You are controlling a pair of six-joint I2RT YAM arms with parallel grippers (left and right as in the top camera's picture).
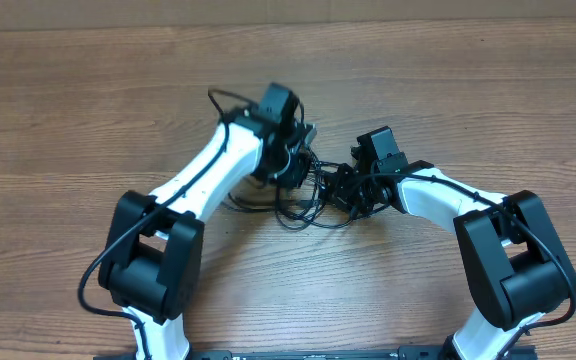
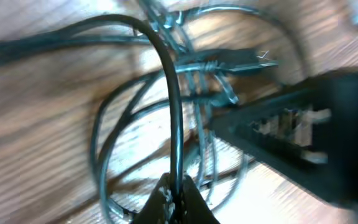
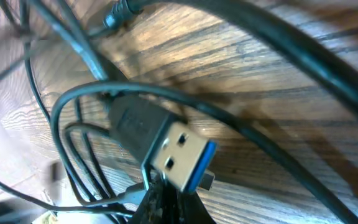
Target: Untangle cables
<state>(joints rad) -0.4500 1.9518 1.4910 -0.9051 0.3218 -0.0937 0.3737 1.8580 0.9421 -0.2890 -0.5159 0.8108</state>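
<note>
The cables [image 1: 308,208] lie as a knot of thin black cords in the middle of the table, between the two arms. My left gripper [image 1: 296,172] reaches into the knot's left side. In the left wrist view it [image 2: 178,188] is shut on one black cable [image 2: 171,93] that arches up and away over several loops. My right gripper [image 1: 341,192] is at the knot's right side. In the right wrist view it [image 3: 173,191] is shut on a thin cable's small plug [image 3: 207,179], with a blue-tongued USB plug [image 3: 180,152] resting just above the fingertips.
The wooden table [image 1: 88,100] stretches wide to both sides and toward the back edge [image 1: 368,18]. The right arm's dark head [image 2: 316,130] shows blurred and close in the left wrist view. Both white arms [image 1: 203,170] angle inward from the front.
</note>
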